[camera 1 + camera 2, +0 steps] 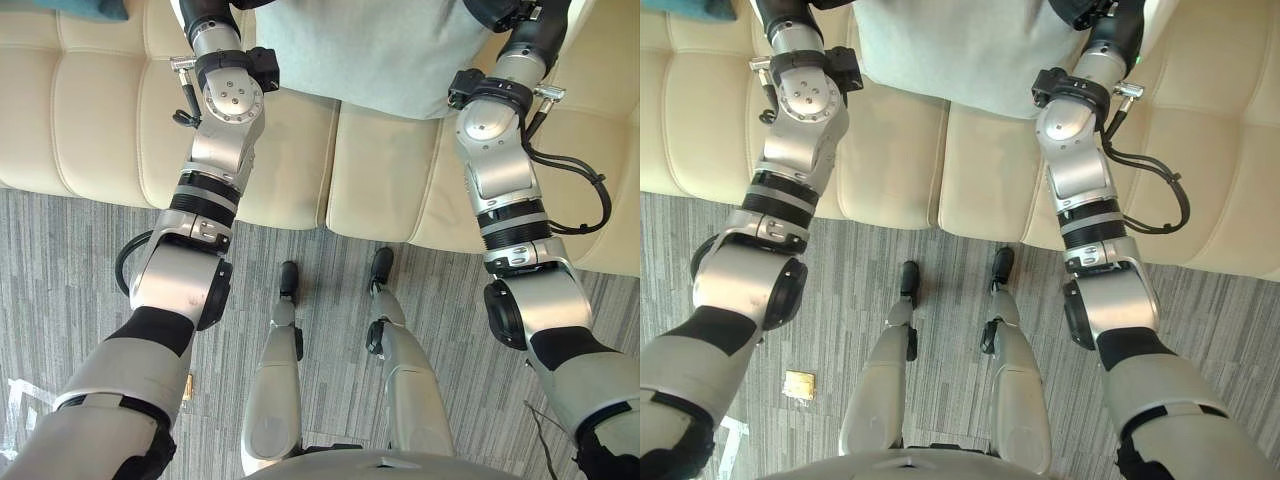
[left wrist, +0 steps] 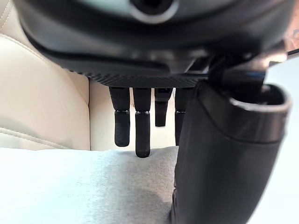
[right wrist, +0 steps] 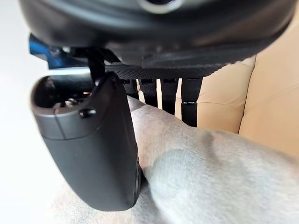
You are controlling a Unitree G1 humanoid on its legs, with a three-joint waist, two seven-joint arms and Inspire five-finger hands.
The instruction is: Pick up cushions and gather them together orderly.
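You had the grey cushion on the cream sofa between both arms. Its near edge ran side to side, slanting nearer you on the right. Its far part was cut off, so I couldn't tell its long axis. Your right hand pinched it between thumb and fingers. Your left hand touched it with straight fingertips. A teal cushion lay far left.
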